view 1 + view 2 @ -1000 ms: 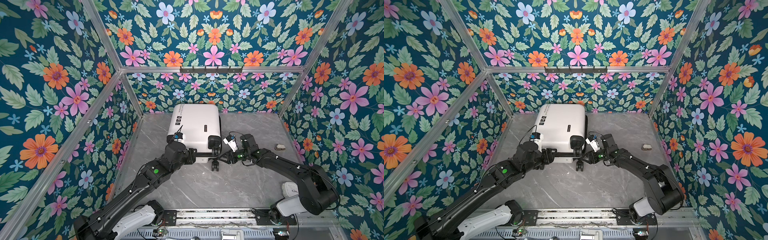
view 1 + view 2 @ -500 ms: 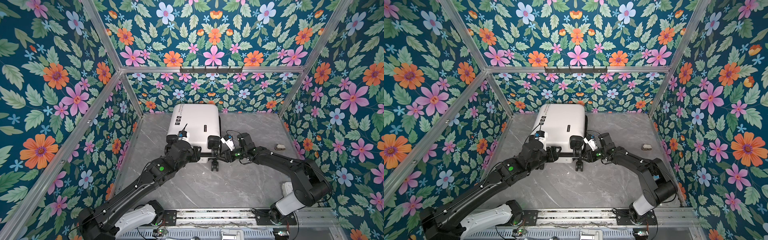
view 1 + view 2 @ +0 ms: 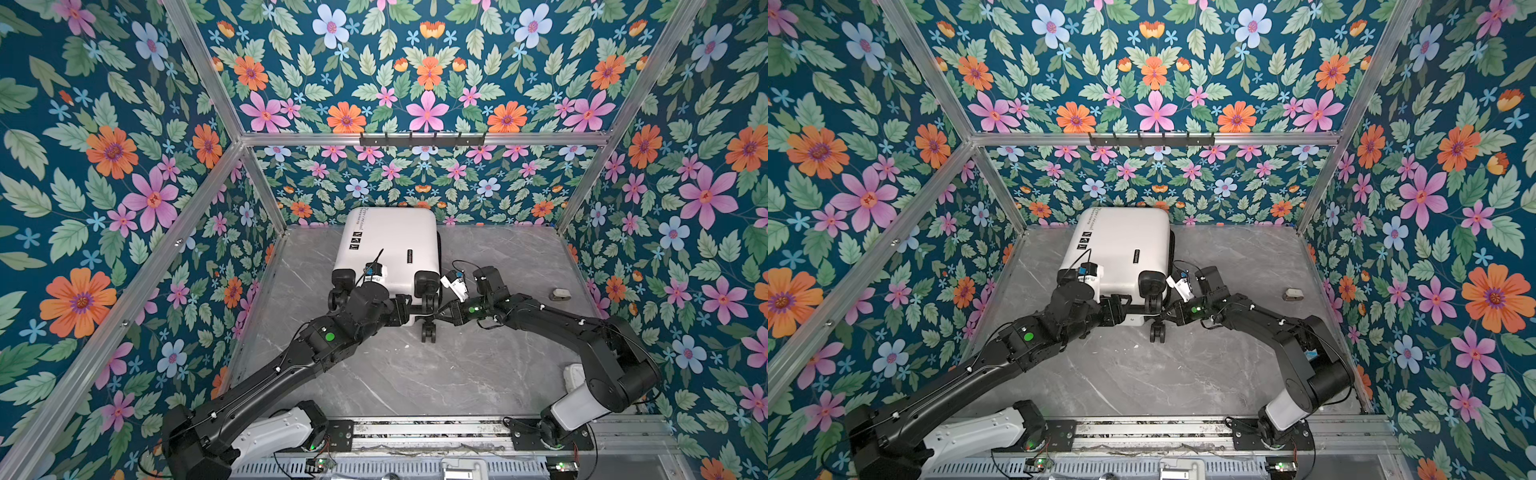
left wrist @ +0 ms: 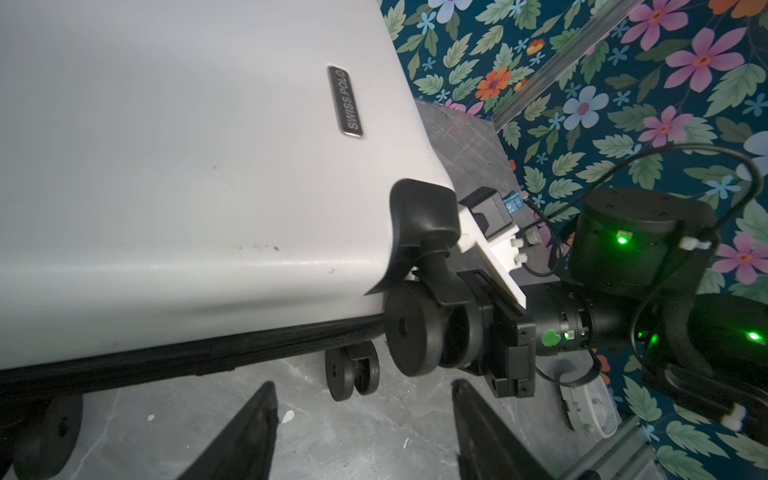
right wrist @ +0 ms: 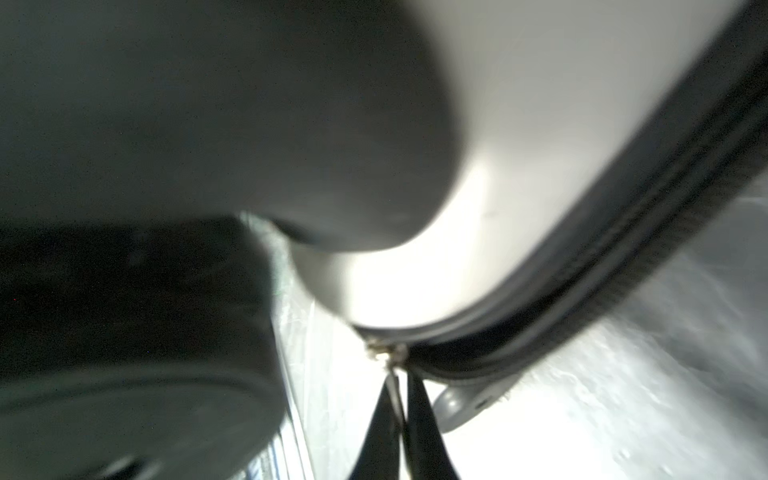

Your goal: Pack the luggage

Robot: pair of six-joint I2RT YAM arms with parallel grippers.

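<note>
The luggage (image 3: 390, 245) (image 3: 1125, 245) is a white hard-shell suitcase, lying closed and flat near the back wall with its black wheels toward me. In the right wrist view my right gripper (image 5: 400, 372) is shut on the thin metal zipper pull (image 5: 386, 353), at the suitcase's near right corner by a wheel. In both top views that gripper (image 3: 432, 318) (image 3: 1165, 318) sits at the corner. My left gripper (image 3: 405, 313) (image 4: 363, 399) is open, in front of the suitcase's near edge, with only table between its fingers.
A small grey object (image 3: 559, 294) lies on the grey marble table at the right. A white item (image 3: 575, 374) rests by the right arm's base. A black caster wheel (image 3: 428, 332) sticks out toward the front. Floral walls enclose three sides.
My right gripper has closed on the zipper pull at the corner. My left gripper has slid right along the suitcase's near edge and opened wider.
</note>
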